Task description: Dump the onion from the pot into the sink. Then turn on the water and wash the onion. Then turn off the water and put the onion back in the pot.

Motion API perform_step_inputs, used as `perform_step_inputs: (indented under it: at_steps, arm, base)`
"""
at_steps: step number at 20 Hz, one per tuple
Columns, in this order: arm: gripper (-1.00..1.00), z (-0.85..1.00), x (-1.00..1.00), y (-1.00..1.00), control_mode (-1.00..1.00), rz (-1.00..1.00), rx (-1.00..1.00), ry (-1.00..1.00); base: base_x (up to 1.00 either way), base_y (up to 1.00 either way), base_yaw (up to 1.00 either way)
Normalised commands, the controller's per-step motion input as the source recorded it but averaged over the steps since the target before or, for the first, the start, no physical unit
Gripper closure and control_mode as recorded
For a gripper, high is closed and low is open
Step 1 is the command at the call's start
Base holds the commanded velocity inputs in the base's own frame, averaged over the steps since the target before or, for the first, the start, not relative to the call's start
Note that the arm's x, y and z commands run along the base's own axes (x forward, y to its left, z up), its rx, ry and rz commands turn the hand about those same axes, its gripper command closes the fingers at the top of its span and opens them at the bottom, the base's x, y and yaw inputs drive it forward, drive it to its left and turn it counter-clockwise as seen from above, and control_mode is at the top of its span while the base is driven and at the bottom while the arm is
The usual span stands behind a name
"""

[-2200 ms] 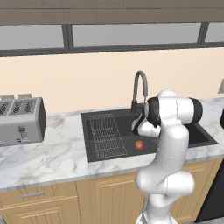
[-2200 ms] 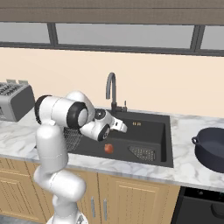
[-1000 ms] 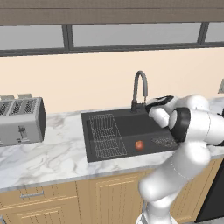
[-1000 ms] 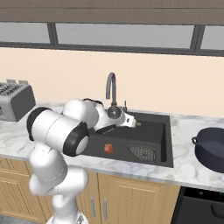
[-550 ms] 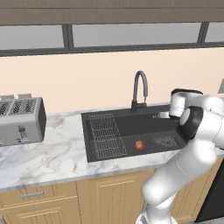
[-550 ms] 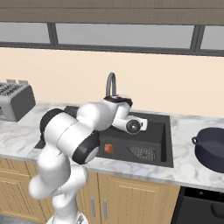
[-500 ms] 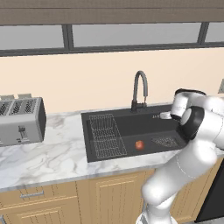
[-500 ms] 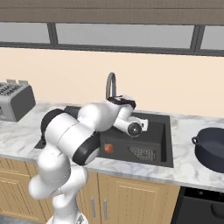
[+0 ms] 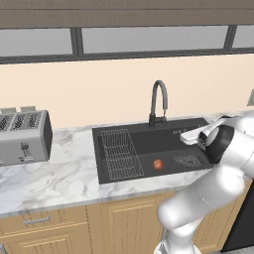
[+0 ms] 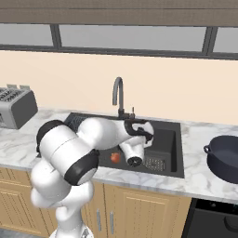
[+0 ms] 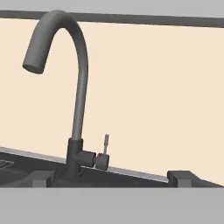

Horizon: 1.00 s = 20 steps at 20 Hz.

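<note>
Swinging rightward since earlier, the white arm is now reaching over the wide dark grey rectangular sink (image 9: 149, 141), facing its curved dark gooseneck faucet (image 11: 74, 100). Its tool (image 11: 112, 177) is standing wide with nothing between the fingertips (image 11: 183, 177). Down in the basin the small round orange-red onion (image 9: 158, 164) is lying beside the drain.

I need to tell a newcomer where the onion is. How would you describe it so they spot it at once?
Find the dark sink set in the marble counter below the window. On its floor, between the wire rack and the mesh drain, lies the onion, a small orange-red ball and the one bright thing in the basin.
</note>
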Motion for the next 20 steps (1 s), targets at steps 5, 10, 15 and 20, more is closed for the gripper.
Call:
perform_step_inputs:
  at_steps: [5,10,15,20]
  arm:
    - [-1.0,0.15,-0.01,0.0,-1.0,0.02,-0.01,-0.07]
    - [-1.0,0.0,0.01,0.0,-1.0,0.0,0.0,0.04]
    - [-1.0,0.0,0.26,0.0,-1.0,0.05,0.0,0.02]
    - [-1.0,0.0,0.48,0.0,-1.0,0.12,0.02,0.0]
  base:
    - [0.0,0.0,0.0]
    - [0.0,0.0,0.0]
    - [0.0,0.0,0.0]
    - [0.0,0.0,0.0]
